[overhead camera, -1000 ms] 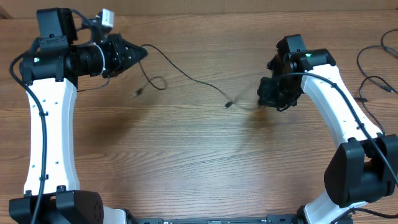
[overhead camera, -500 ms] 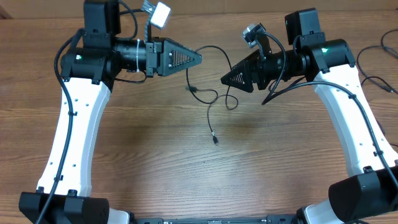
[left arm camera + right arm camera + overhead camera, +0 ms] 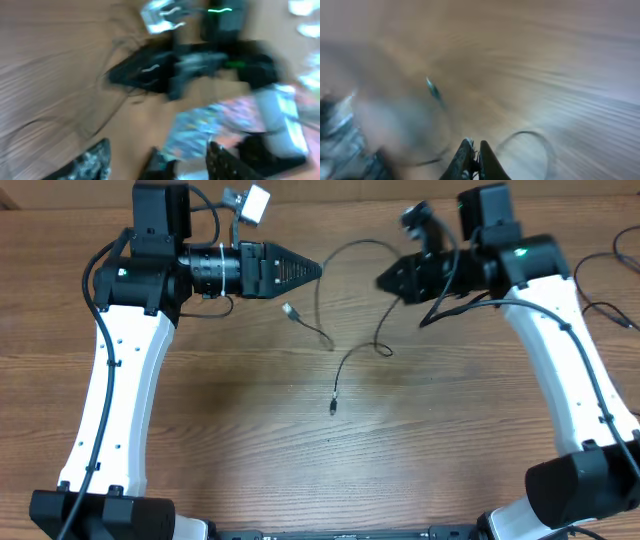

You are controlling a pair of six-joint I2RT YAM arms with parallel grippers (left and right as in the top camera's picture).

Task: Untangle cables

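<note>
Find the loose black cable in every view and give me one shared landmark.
Overhead: cable loops across the middle, one plug end lowest.
Left wrist: too blurred to pick out.
Right wrist: it arcs beside the right claw, bottom centre.
Shared landmark: that claw, visible in all three views.

Left arm (image 3: 125, 395) and right arm (image 3: 560, 365): white link shells with black wiring (image 3: 100, 442) routed along them, black joint housings and near bases, green lamp (image 3: 518, 251) lit on right, black tapered left end effector (image 3: 316, 269) and right end effector (image 3: 382, 282).
</note>
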